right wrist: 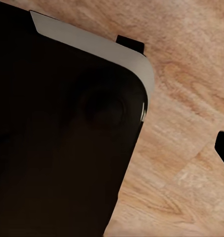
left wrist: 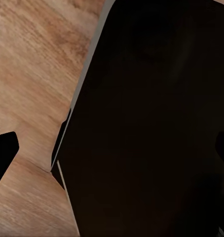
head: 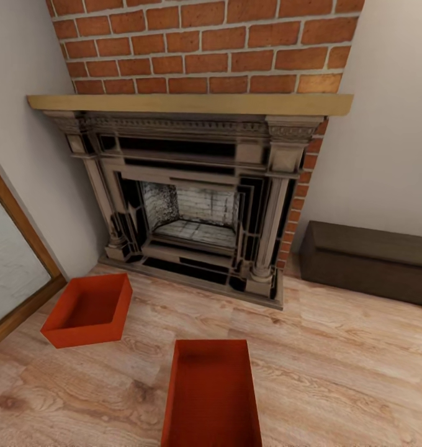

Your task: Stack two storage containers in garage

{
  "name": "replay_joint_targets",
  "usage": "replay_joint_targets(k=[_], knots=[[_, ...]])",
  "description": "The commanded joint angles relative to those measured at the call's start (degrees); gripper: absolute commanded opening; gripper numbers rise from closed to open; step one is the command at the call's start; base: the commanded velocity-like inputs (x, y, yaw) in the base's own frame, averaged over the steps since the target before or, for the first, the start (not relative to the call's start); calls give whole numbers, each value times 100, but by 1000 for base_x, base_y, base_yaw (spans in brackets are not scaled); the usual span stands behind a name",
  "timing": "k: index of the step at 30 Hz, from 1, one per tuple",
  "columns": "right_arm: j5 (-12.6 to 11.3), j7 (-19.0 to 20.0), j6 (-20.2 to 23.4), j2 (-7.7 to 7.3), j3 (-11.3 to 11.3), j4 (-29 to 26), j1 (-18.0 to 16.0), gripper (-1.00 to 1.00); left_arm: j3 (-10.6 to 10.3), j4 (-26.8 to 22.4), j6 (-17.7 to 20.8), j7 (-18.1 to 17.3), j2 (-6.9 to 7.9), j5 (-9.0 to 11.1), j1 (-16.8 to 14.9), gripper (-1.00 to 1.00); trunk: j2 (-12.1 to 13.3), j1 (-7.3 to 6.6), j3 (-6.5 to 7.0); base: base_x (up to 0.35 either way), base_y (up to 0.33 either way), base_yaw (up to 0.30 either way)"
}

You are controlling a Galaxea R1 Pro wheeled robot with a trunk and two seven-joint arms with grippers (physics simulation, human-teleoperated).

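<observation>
Head view: two orange-red bins sit on the light wood floor [head: 335, 372] in front of the dark fireplace [head: 195, 205]. One bin [head: 88, 309] lies off the fireplace's left corner, beside the wood-framed glass door [head: 15, 273]. The other bin [head: 211, 394] is farther out from the hearth, cut off by the picture's edge. Bare planks lie between them. A dark brown chest [head: 369, 261] stands right of the fireplace, against the wall.

Left wrist view: a big black body [left wrist: 151, 123], maybe the robot's base, hides most of the planks. I cannot tell how the jaws stand.

Right wrist view: the same kind of black shape [right wrist: 62, 143] with a pale rim. Again I cannot tell about the jaws.
</observation>
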Motion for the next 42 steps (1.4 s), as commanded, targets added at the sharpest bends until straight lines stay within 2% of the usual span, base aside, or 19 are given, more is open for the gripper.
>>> replay_joint_targets(k=[1,21,42], knots=[[-64,32,-37,1,38,18,-6,100,0,-5,-9,4,0,18,1,100,-2,0,-13,0,0,6],[-69,32,-40,1,38,18,-6,100,0,-5,-9,4,0,18,1,100,-2,0,-198,0,0,-2],[-59,32,-35,6,38,18,-6,100,0,-5,-9,4,0,18,-1,100,-2,0,-392,0,0,-87]])
